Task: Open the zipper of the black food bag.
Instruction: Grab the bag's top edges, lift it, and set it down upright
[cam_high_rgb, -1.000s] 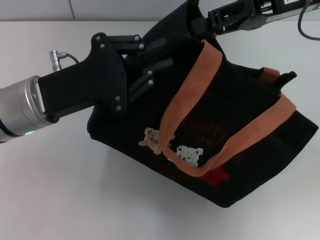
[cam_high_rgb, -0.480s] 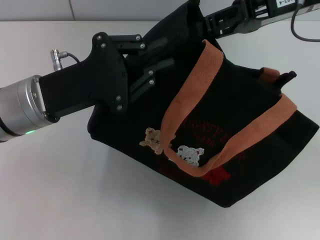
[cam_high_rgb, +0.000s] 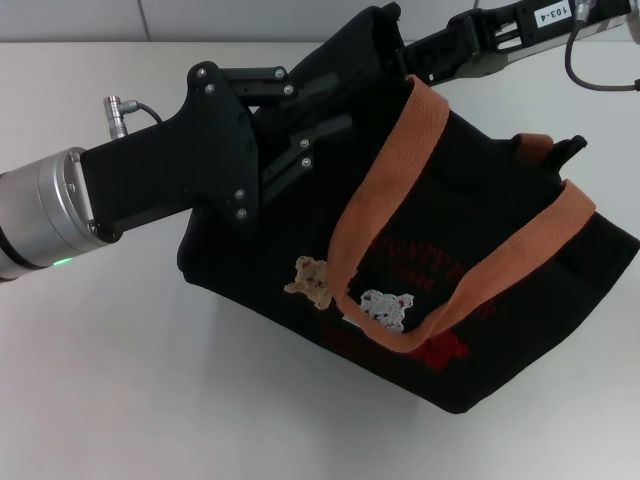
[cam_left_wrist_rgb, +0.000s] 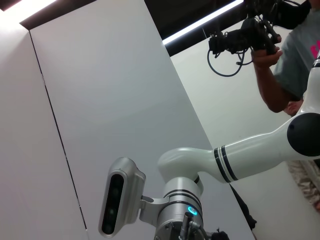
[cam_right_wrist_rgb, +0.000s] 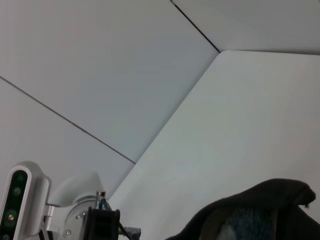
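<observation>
The black food bag is held tilted over the white table, its orange-brown handles draped over the front with the bear patches. My left gripper is shut on the bag's left end, its black fingers pressed into the fabric. From the back right, my right gripper sits at the bag's raised far top corner. The zipper does not stand out against the black rim. In the right wrist view the black food bag gapes a little, showing grey-blue lining. The left wrist view shows my right arm and its wrist camera.
The white table spreads around the bag, with a wall behind it. A small black tab sticks up at the bag's far right end. A grey cable hangs off my right arm.
My right arm has swung a little, with more of it in view at the top right. The bag's right end has shifted slightly up and right. My left gripper has hardly moved.
</observation>
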